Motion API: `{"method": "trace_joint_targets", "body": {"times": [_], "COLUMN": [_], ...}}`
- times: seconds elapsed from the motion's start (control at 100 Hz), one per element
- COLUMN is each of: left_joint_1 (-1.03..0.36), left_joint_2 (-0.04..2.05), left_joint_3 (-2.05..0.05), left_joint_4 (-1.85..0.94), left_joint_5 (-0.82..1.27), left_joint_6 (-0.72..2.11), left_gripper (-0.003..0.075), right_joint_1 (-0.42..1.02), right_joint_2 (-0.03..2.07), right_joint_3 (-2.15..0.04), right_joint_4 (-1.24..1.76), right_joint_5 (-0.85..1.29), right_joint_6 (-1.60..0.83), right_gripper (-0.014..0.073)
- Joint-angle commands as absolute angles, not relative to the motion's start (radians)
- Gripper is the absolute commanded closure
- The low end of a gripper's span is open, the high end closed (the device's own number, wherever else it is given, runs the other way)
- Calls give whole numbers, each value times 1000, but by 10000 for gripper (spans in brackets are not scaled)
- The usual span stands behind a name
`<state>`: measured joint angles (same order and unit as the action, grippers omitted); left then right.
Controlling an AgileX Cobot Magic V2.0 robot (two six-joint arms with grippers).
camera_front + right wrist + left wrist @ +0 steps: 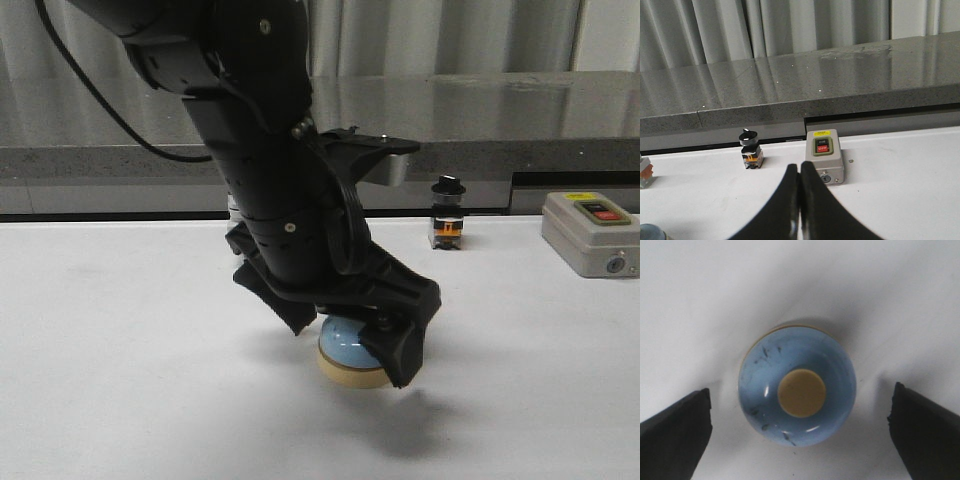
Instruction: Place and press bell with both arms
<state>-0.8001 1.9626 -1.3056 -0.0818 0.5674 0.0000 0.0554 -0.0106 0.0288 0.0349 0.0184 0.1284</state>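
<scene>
The light-blue dome bell [345, 352] with its cream base stands on the white table [120, 350]. From above in the left wrist view, the bell [797, 392] shows its cream button in the middle. My left gripper [350, 345] hangs over it, open. Its black fingers [677, 432] stand apart on either side of the dome with bare table between them and the bell. My right gripper [800, 172] shows only in the right wrist view. It is shut and empty, well above the table in front of the grey box. The right arm is out of the front view.
A grey box with red and green buttons [590, 232] sits at the back right, also in the right wrist view [825, 156]. A black-knobbed selector switch [447, 215] stands at the back middle. A grey stone ledge [500, 110] runs behind the table.
</scene>
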Motion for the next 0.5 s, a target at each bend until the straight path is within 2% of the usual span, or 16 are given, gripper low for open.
{"method": "trace_joint_targets", "body": {"times": [0.0,0.26,0.49], "left_joint_1": [-793,-691,-506], "left_joint_2": [1861,1701,1484], "left_joint_3": [-1325,-1223,-1006], "left_joint_4": [-92,-87,-95], "left_joint_5": [555,553,472], "left_joint_6": [0,0,-16], "left_gripper": [31,31,31], "right_joint_1": [51,51,51], "right_joint_2": [-27,-27,-27], "right_joint_3": [9,9,9], "right_joint_4": [29,29,29], "right_joint_5": [-65,-65,-65], "right_joint_6": [125,125,125], "right_gripper": [657,657,657]}}
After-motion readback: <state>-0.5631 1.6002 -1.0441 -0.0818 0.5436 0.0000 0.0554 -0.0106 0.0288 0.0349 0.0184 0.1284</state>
